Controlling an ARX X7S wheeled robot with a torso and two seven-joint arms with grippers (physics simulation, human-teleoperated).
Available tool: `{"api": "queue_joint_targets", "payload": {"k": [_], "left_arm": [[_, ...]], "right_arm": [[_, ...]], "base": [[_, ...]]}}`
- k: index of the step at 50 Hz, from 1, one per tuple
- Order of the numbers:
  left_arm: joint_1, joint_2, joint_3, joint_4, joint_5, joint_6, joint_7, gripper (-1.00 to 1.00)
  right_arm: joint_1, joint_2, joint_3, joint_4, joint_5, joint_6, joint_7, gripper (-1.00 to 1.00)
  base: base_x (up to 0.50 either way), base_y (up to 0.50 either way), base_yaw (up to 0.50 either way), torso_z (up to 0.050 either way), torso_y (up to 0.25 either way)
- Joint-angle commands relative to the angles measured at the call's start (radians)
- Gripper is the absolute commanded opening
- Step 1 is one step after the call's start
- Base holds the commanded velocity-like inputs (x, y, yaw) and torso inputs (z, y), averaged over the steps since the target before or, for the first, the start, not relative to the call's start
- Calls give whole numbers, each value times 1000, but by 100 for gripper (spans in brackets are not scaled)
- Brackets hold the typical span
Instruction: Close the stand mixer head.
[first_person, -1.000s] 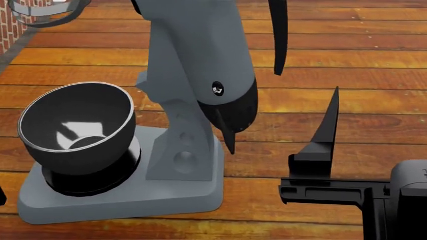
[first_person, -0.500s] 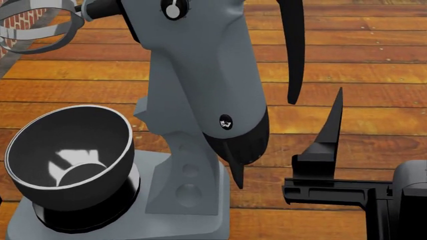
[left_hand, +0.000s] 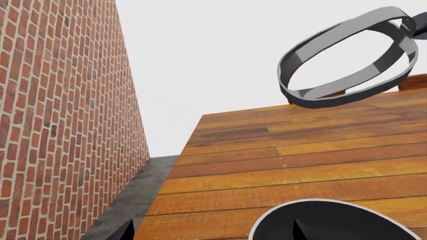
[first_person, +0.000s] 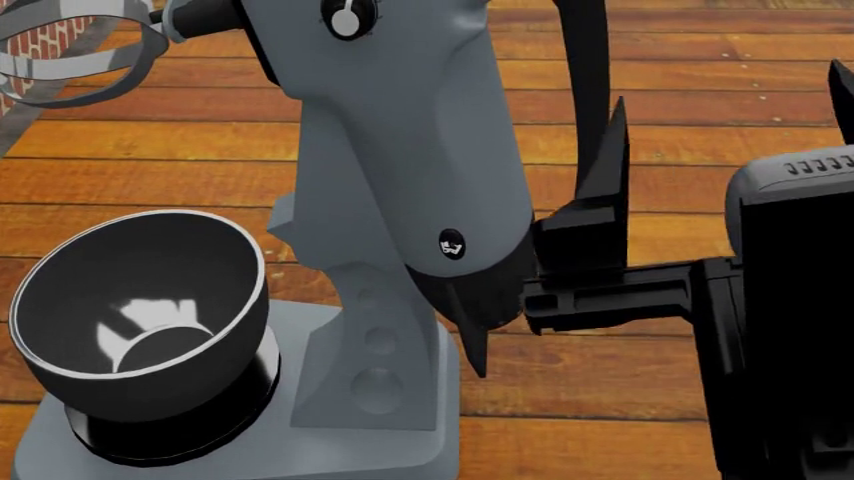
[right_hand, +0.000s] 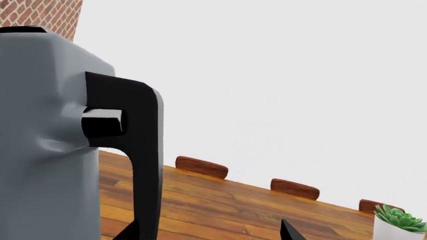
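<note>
The stand mixer head (first_person: 400, 130) stands tilted up at frame centre over the counter (first_person: 694, 100). The right pincer (first_person: 594, 215), spread open, sits beside its black end, seemingly to push it down.

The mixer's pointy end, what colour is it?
Black, on the stand mixer head; the head view shows it best.

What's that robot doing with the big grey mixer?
It's trying to close the mixer head, which is tipped up, its whisk high above the black bowl. The right gripper is right next to the head's black end, by the black lever. I can't tell if it's touching yet. The left gripper barely shows, just fingertips over the bowl.
</note>
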Motion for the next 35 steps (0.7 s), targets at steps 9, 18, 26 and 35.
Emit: {"api": "queue_joint_targets", "payload": {"k": [9, 18, 26, 35], "left_arm": [[27, -1, -31, -9, -41, 33, -21, 100], [43, -19, -44, -14, -54, 58, -30, 100], [37, -27, -46, -16, -92, 55, -58, 100], [42, -39, -51, -19, -117, 65, -76, 100]], "right_arm": [[258, -70, -158, 219, 45, 104, -104, 100], [375, -103, -375, 391, -197, 36, -319, 100], [434, -159, -529, 495, -296, 1, -431, 100], [475, -262, -650, 552, -351, -42, -504, 100]], "base": [[0, 0, 0, 0, 0], [0, 0, 0, 0, 0], [0, 0, 0, 0, 0], [8, 2, 6, 0, 0]]}}
